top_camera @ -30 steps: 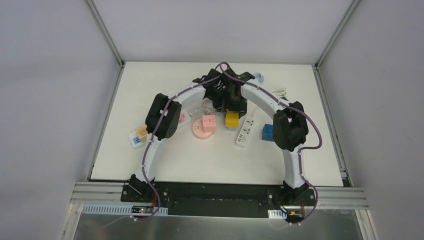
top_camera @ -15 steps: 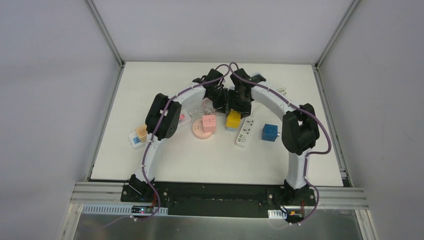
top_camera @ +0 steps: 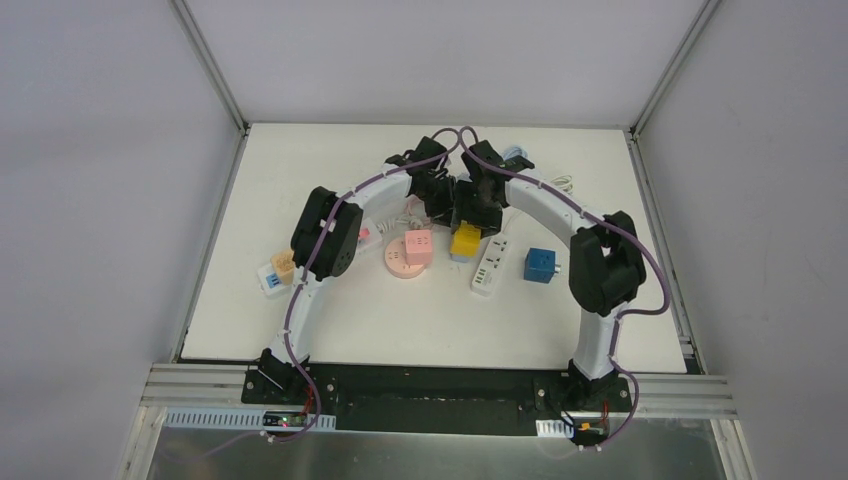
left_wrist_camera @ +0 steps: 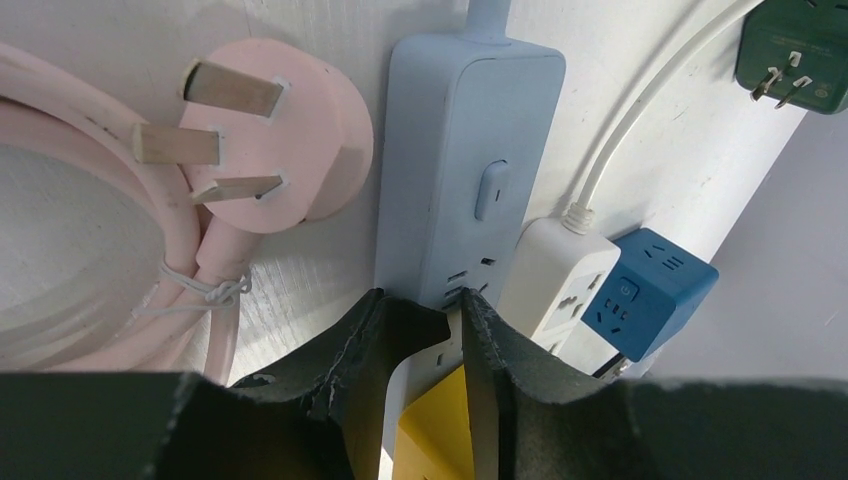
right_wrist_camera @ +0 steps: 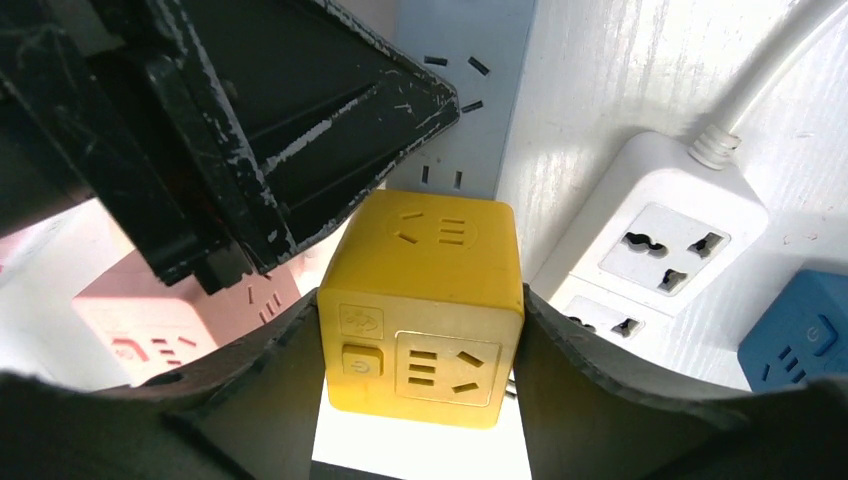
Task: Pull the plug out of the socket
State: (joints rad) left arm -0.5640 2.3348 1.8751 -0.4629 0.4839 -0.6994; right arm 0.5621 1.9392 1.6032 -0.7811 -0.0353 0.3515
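Note:
The plug is a yellow cube adapter (right_wrist_camera: 420, 300) (top_camera: 465, 240) standing on the pale blue socket strip (left_wrist_camera: 470, 180) (right_wrist_camera: 465, 100). My right gripper (right_wrist_camera: 420, 300) (top_camera: 472, 212) is shut on the cube's two sides. A metal prong shows under the cube's lower right corner. I cannot tell whether the cube sits fully in the strip. My left gripper (left_wrist_camera: 455, 305) (top_camera: 443, 198) is just behind the cube. Its fingertips (left_wrist_camera: 415, 320) are closed on the strip.
A white power strip (right_wrist_camera: 650, 250) (top_camera: 490, 265) lies right of the blue one, with a blue cube (top_camera: 540, 265) (left_wrist_camera: 650, 290) beyond it. A pink cube (top_camera: 418, 247) sits to the left. A pink plug and cable (left_wrist_camera: 290, 150) and a green adapter (left_wrist_camera: 800, 50) lie near the far edge.
The right arm's elbow has swung out to the right, uncovering the blue cube. Its wrist has shifted slightly to the right. The left arm has hardly moved.

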